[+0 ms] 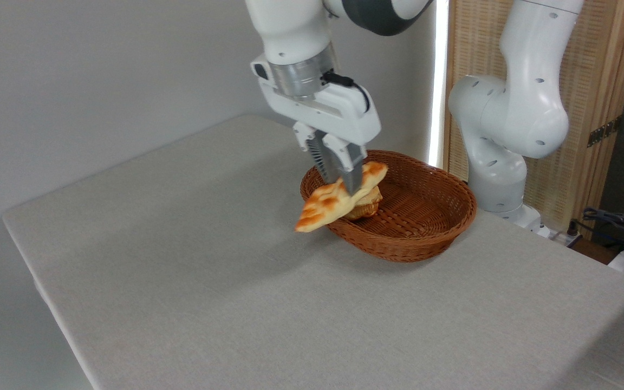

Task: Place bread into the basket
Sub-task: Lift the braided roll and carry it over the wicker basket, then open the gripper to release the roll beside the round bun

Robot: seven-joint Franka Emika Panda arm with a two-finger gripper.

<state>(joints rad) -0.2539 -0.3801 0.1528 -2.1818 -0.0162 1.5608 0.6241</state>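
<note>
Bread (329, 207) hangs tilted over the basket (431, 227) rim, clamped mid-length between the fingers (351, 179).

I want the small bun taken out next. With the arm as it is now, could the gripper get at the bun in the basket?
Probably not yet: the gripper is shut on the bread, which hangs right over the bun inside the basket.

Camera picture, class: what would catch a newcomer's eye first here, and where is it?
First, the white robot arm's gripper at the centre, shut on a golden braided bread held tilted over the near-left rim of the basket. The brown wicker basket stands on the grey table, right of centre, with a small bun inside, partly hidden behind the bread.
</note>
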